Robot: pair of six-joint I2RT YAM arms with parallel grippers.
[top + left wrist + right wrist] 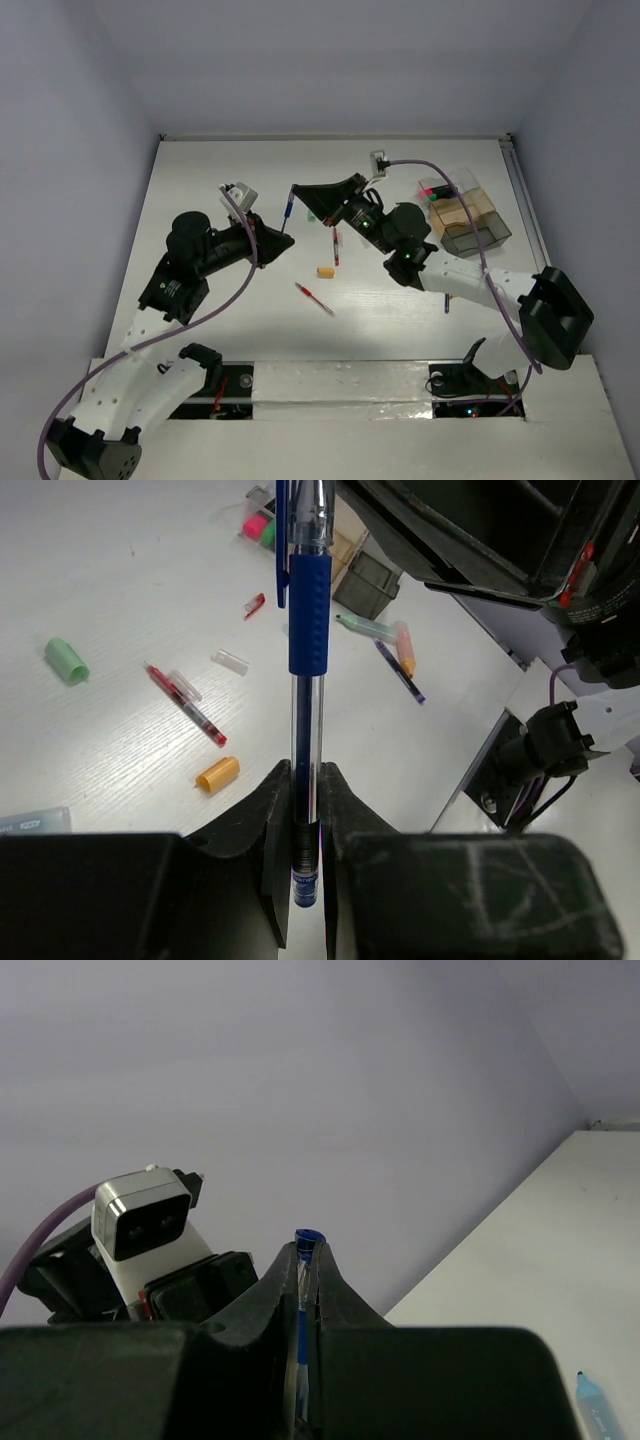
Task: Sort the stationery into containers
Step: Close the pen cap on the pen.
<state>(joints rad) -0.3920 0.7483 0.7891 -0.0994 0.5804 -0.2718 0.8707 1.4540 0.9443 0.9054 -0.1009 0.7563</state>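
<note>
Slim blue-and-clear plastic pen [303,730]: light, stiff, slick; best held at ribbed sleeve [309,610].
Left tool [303,780]: clamps its 6 o'clock end.
Right tool [306,1257]: likely clamps the other.

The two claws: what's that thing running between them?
A blue pen, gripped at one end by the left gripper and at the other by the right gripper; clearest in the left wrist view.
</note>
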